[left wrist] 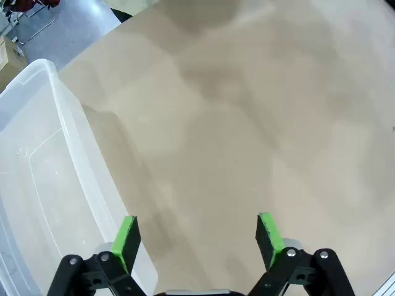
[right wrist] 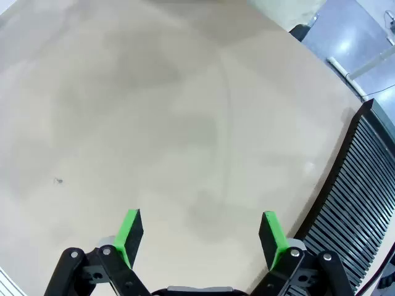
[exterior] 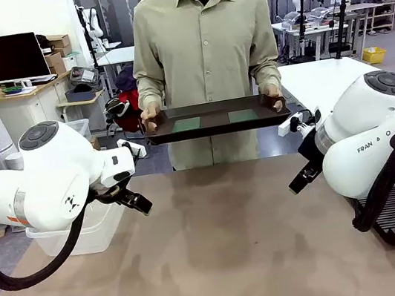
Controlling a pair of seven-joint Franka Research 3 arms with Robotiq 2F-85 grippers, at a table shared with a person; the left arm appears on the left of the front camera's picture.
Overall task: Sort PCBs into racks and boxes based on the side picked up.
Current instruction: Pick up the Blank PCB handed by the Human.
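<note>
Far across the table (exterior: 228, 248), a person holds a dark tray (exterior: 217, 129) in both hands (exterior: 151, 116). The two green PCBs (exterior: 186, 125) lie flat on it, side by side but apart. The left gripper (left wrist: 199, 225) hangs wide open over the table, just beside the clear tub (left wrist: 37, 142). The right gripper (right wrist: 201, 222) is wide open too, next to the black rack (right wrist: 352, 203).

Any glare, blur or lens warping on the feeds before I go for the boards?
Front view: sharp, evenly lit, soft shadows on the table. Left wrist view: tub rim bows slightly, no glare. Right wrist view: rack edge curves, faint mottled shadows.
</note>
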